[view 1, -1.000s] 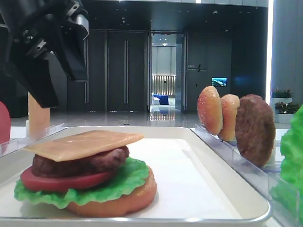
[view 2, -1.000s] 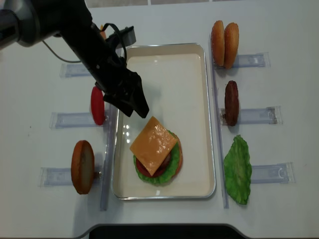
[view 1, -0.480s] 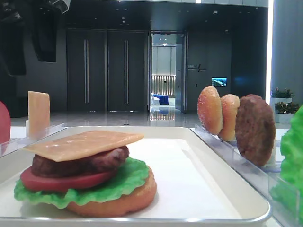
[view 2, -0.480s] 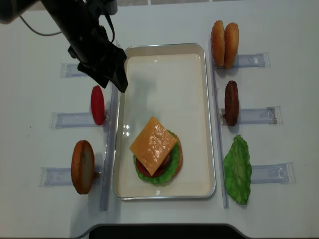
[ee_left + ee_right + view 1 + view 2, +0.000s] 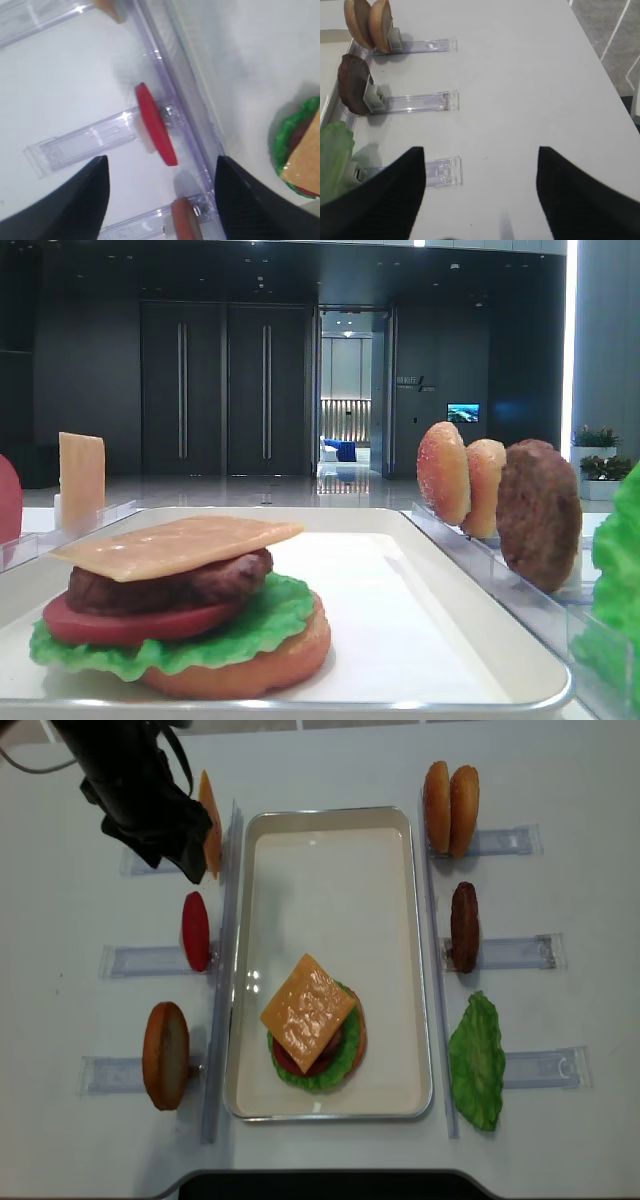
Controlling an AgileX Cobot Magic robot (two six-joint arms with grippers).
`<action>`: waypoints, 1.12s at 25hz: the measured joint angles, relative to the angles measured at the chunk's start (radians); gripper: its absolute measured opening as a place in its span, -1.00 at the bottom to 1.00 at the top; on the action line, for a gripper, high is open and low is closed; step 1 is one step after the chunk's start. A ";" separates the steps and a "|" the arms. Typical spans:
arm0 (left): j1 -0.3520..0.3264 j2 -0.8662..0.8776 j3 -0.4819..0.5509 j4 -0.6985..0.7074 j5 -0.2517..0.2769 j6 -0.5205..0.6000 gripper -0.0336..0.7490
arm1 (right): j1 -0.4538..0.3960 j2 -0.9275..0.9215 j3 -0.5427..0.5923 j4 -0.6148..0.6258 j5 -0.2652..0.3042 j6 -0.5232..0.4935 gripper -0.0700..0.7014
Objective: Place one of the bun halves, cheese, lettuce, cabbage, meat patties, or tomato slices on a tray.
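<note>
Cheese (image 5: pixel 307 1011) flat atop the stacked burger, on the tray (image 5: pixel 330 830) near its front edge, well apart from the left claw (image 5: pixel 175 845). Left claw up by the tray's far left corner, over the surface (image 5: pixel 80 1020), jaws wide and holding nothing, beside the upright second cheese slice (image 5: pixel 209 823). Tomato slice (image 5: pixel 156 125) standing below it in the wrist view. Right claw (image 5: pixel 480 200) spread wide, empty, over the surface's right side.
</note>
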 joint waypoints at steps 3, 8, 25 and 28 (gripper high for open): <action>0.063 -0.033 0.000 0.006 0.001 -0.010 0.37 | 0.000 0.000 0.000 0.000 0.000 0.000 0.36; 0.167 -0.085 0.000 0.013 0.005 -0.016 0.37 | 0.000 0.000 0.000 0.000 0.000 0.000 0.36; 0.253 -0.271 0.175 0.050 0.010 -0.024 0.27 | 0.000 0.000 0.000 0.000 0.000 0.000 0.36; 0.253 -0.384 0.306 0.050 0.011 -0.037 0.23 | 0.000 0.000 0.000 0.000 0.000 0.000 0.36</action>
